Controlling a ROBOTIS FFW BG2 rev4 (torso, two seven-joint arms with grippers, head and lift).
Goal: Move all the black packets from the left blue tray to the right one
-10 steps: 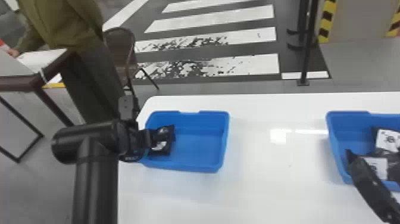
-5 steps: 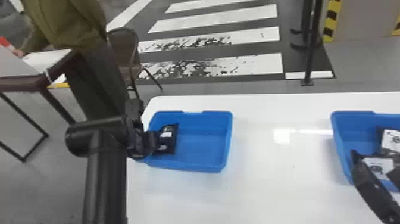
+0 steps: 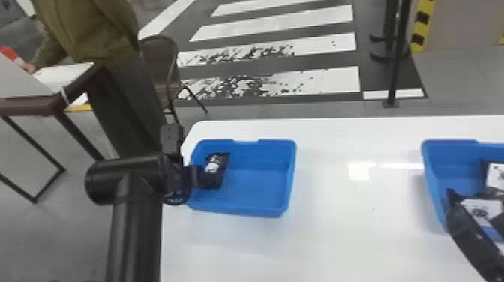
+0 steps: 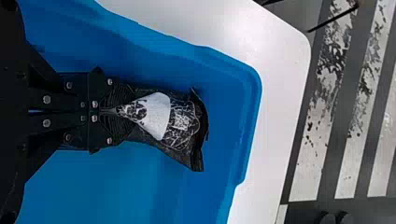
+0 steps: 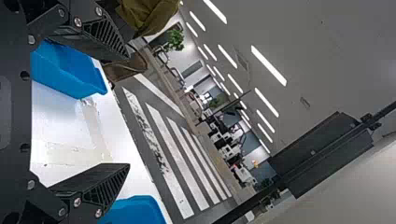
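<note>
Black packet sits inside the left blue tray, toward its left side in the head view. Left pincer is closed on one end; the white-marked part juts out past the fingertips. Right pincer hangs open at the right blue tray, fingers well apart. White-labelled packets lie in that tray. Both trays stand on the white tabletop.

Left pincer closed, right pincer spread
</note>
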